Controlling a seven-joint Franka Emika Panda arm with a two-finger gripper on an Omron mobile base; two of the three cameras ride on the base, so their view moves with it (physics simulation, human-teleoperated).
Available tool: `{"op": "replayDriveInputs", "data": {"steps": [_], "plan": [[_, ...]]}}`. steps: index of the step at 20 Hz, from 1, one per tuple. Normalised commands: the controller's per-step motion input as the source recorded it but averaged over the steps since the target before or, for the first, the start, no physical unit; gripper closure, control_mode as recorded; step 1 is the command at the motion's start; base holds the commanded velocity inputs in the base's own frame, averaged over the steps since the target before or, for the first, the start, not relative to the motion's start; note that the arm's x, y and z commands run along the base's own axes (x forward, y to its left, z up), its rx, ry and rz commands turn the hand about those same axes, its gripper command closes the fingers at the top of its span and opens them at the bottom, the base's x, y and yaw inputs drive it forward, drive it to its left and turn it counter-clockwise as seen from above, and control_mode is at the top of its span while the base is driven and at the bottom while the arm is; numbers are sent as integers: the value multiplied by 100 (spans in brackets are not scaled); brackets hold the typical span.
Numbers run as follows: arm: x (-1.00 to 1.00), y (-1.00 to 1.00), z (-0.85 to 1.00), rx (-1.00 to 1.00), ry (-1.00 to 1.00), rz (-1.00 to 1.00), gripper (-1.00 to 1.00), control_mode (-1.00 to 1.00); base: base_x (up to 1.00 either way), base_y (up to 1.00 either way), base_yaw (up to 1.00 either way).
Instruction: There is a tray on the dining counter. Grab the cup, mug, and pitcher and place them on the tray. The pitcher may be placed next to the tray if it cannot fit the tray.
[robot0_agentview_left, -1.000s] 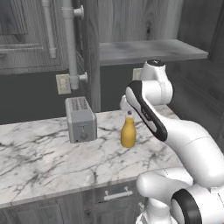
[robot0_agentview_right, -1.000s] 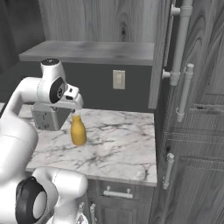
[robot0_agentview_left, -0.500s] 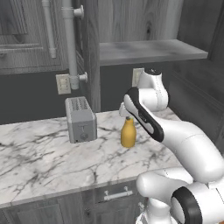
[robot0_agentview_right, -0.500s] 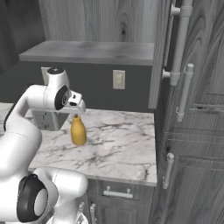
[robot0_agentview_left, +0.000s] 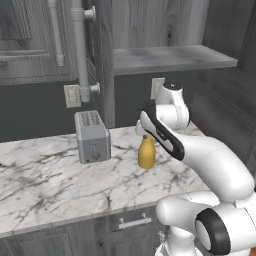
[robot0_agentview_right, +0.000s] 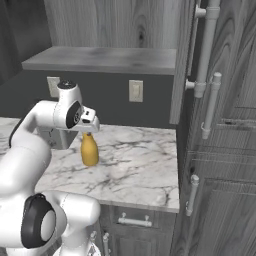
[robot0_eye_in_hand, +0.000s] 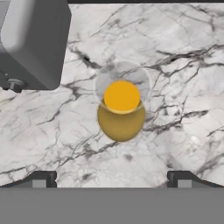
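While the pitcher stands upright on the marble worktop, roughly mid-depth and nearer its right end, the gripper hangs just short of its neck, on the robot's side, with the fingers spread wide apart and nothing between them. In the hand view you look straight down on the pitcher: round mustard body, brighter orange-yellow top, sitting between and a bit ahead of the two dark fingertips, which aren't touching it. The grey toaster sits near the pitcher on its left in the left base view, apart from it, closer to the back wall. A couple of white wall outlets are on the dark backsplash behind, a wooden shelf runs above the counter, and a long pale cabinet handle stands upright beside it. From the right base view, tall wood cabinets with long handles stand at the worktop's right end.
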Motion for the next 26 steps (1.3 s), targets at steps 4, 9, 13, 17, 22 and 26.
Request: {"op": "replayDriveInputs", "data": {"steps": [4,9,13,17,22,26], "plan": [[17,0,-4,0,0,0,-100,-100,0,0,0],[10,0,0,0,0,0,-100,-100,0,0,0],[4,0,0,0,0,0,-100,-100,0,0,0],[3,-1,-4,0,0,0,-100,-100,0,0,0],[1,-1,-6,-2,-3,0,-100,-100,0,0,0],[1,0,-4,-6,-3,0,-100,-100,0,0,0]]}}
